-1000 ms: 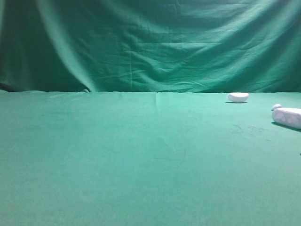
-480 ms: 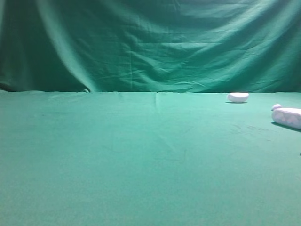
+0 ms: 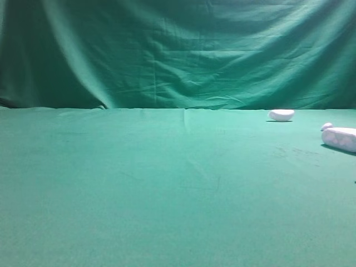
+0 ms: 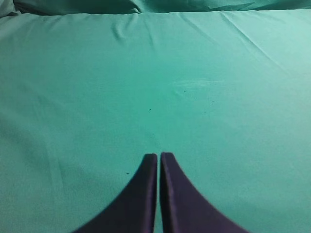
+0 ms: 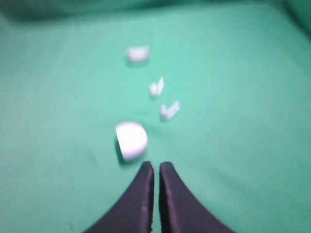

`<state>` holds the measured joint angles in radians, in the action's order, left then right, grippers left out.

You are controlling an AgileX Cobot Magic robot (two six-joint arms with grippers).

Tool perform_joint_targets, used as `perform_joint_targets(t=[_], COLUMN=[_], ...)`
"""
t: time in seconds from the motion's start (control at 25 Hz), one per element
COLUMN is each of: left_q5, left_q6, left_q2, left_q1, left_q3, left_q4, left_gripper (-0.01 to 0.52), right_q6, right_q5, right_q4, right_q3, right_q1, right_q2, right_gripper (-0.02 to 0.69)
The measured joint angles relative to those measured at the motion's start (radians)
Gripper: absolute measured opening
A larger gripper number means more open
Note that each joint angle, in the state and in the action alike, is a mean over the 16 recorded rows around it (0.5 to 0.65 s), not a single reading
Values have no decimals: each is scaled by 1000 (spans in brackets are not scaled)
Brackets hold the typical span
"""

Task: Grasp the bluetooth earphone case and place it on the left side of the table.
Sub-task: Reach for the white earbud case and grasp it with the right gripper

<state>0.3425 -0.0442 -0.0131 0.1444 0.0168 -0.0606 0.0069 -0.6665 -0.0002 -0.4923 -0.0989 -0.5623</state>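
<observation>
Nothing moved; bluetooth earphone case (image 3: 340,138) edge-cropped.

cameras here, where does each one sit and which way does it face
Exterior high: in front of the table, facing the green backdrop; earphone case at right edge; no robot visible.
Left wrist: behind the shut left gripper, looking over bare cloth.
Right wrist: behind the shut right gripper, facing the case.
Shared: exterior and right wrist both show the case.
</observation>
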Motion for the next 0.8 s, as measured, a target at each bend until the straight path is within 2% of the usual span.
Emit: perform_joint_targets(t=[0.2, 0.32, 0.8], left_q5=[0, 0, 0], left_q6=[0, 0, 0], left_q2=[0, 0, 0], left_q1=[0, 0, 0], left_q3=[0, 0, 0], left_q4=[0, 0, 0], left_gripper=[0, 0, 0], right_q6=[-68, -87, -125], right_q5=[-123, -145, -43], right_q4=[-2, -3, -13], right_q3=[-108, -168, -348], right_q1=[-50, -82, -162], right_q2=[-253, -398, -852], right_gripper=[17, 69, 464])
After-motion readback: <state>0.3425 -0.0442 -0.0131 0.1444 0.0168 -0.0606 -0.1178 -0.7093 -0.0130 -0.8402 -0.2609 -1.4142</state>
